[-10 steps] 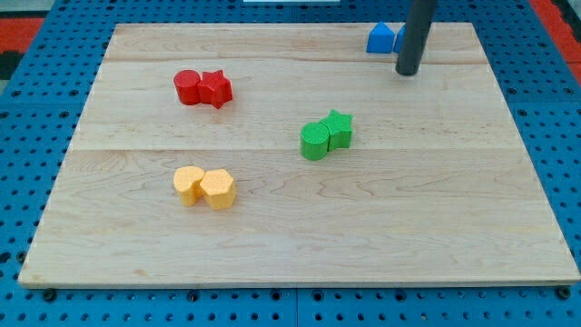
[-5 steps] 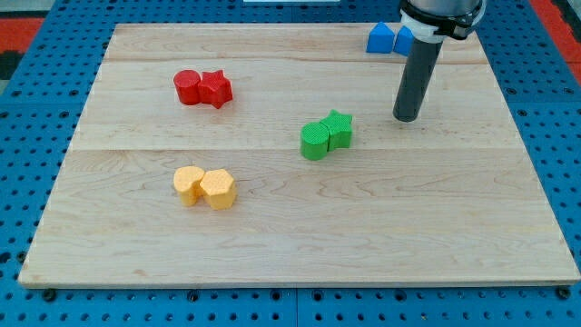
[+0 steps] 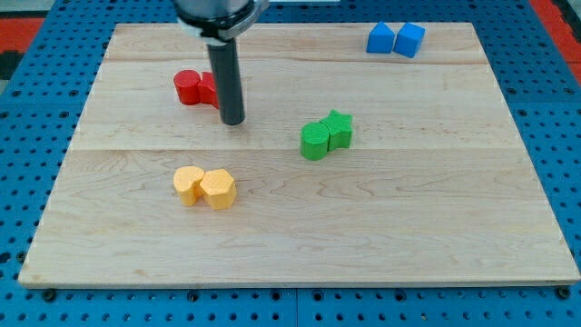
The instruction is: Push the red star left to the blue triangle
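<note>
The red star (image 3: 210,88) lies at the upper left of the wooden board (image 3: 300,227), mostly hidden behind my rod, touching a red cylinder (image 3: 188,86) on its left. The blue triangle (image 3: 380,38) sits at the view's top right beside a blue cube (image 3: 409,40). My tip (image 3: 233,121) rests on the board just below and right of the red star, far left of the blue blocks.
A green cylinder (image 3: 315,142) and green star (image 3: 338,129) touch each other at centre right. Two yellow blocks (image 3: 204,187) sit side by side at lower left. Blue pegboard (image 3: 27,163) surrounds the board.
My tip has swept from the upper right near the blue blocks, down and then far left, to just beside the red star. No block has moved.
</note>
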You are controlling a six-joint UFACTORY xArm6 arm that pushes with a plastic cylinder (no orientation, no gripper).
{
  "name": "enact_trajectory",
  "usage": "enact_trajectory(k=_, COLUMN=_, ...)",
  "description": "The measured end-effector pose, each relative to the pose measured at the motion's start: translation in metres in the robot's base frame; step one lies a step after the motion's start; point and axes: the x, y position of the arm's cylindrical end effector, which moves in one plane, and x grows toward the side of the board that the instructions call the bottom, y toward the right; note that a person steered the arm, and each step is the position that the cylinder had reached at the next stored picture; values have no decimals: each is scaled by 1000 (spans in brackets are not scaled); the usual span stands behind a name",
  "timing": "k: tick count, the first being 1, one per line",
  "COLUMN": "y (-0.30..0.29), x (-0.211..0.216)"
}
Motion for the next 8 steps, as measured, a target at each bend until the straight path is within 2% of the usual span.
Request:
enact_trajectory(k=2, y=-138, x=-34)
enact_trajectory(k=3, y=-114, x=-51)
enact_trajectory(k=4, y=-32, x=-50)
enact_trajectory(k=5, y=60, x=-69)
enact_trajectory(k=6, y=98, x=-107)
enact_trajectory(k=7, y=39, x=-68)
enact_trajectory(k=8, y=39, x=8)
